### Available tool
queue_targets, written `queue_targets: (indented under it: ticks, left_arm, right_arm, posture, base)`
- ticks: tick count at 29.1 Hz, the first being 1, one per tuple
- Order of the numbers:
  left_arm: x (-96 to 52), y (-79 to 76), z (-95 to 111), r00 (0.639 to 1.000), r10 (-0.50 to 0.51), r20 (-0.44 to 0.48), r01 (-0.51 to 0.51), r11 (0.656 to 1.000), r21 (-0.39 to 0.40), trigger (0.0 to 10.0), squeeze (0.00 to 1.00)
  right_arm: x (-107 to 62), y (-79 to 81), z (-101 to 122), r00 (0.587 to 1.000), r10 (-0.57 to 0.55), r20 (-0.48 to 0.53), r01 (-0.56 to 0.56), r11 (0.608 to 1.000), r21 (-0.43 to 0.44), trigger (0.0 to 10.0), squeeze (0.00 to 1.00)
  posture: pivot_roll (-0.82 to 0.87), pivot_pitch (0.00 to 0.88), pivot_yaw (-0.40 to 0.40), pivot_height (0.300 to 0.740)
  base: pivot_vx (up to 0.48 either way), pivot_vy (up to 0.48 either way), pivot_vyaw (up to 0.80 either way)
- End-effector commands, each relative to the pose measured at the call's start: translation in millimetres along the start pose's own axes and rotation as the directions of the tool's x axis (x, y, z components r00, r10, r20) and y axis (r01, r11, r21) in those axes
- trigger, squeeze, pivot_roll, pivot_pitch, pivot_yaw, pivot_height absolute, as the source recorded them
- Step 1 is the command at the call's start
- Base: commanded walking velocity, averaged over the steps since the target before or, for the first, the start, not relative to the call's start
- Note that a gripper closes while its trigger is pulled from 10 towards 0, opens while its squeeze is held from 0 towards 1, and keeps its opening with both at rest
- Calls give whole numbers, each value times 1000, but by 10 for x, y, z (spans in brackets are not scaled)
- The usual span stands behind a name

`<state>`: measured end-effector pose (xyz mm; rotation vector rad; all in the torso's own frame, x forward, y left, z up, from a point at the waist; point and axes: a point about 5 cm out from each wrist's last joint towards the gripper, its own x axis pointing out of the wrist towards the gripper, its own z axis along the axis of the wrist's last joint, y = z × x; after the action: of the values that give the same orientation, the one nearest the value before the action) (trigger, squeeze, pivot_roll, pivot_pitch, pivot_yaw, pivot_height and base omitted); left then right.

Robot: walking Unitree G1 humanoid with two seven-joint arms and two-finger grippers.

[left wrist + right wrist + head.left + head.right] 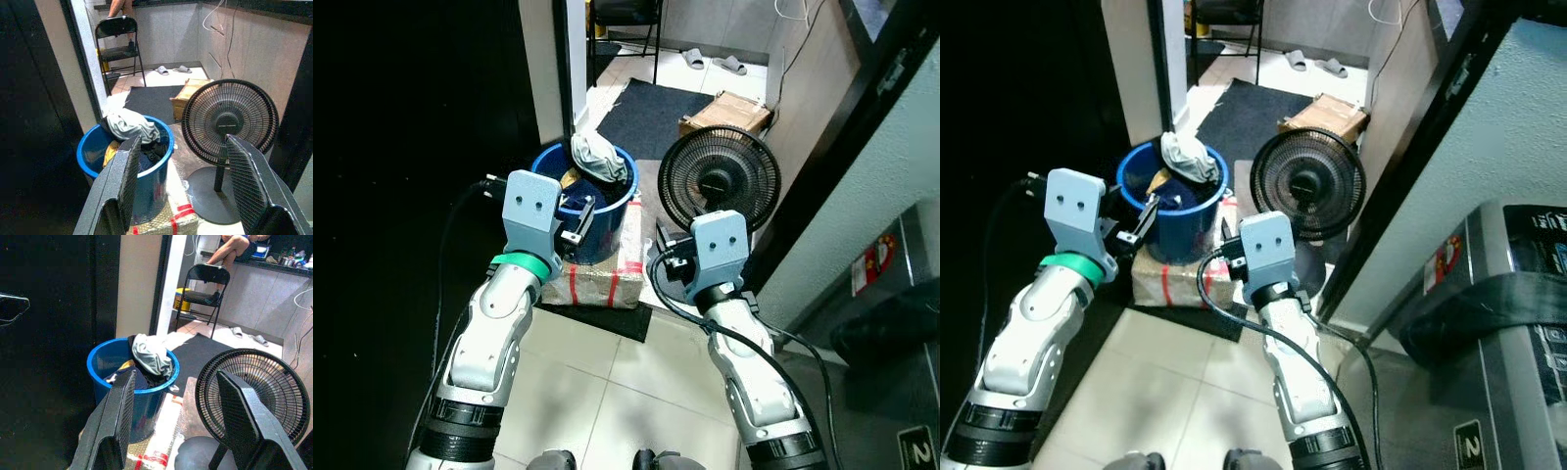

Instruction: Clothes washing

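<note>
text: "2" | on: black label (1469,446) | machine front, lower corner

Frames sharp, unevenly lit.
Far tiled room is being lit brightly; left side is being lost to black shadow.

A bucket (607,211) stands on a wrapped box (607,269) on the floor (607,392), with clothes (599,157) heaped in it. A fan (720,176) stands just right of the box, with a cardboard box (724,113) behind it. Further back lie a mat (651,113), a folding chair (117,36) and slippers (715,64).
</note>
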<state>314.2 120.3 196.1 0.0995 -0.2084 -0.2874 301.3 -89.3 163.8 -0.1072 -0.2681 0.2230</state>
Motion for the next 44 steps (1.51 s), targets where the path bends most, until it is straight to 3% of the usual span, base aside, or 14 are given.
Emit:
queue_targets:
  ticks: [1,44]
  left_arm:
    - [1,-15,-15,1000,-2,-3,2,1000,12,10000,0]
    - [41,5,-21,1000,3,-9,-3,1000,20,10000,0]
  right_arm:
    - [-19,15,-28,1000,5,-12,-5,1000,19,10000,0]
    - [7,16,-36,1000,13,-14,-13,1000,28,10000,0]
  posture:
    - [9,43,37,709]
    - [6,58,43,709]
  base:
    - [465,0,0]
    - [454,0,0]
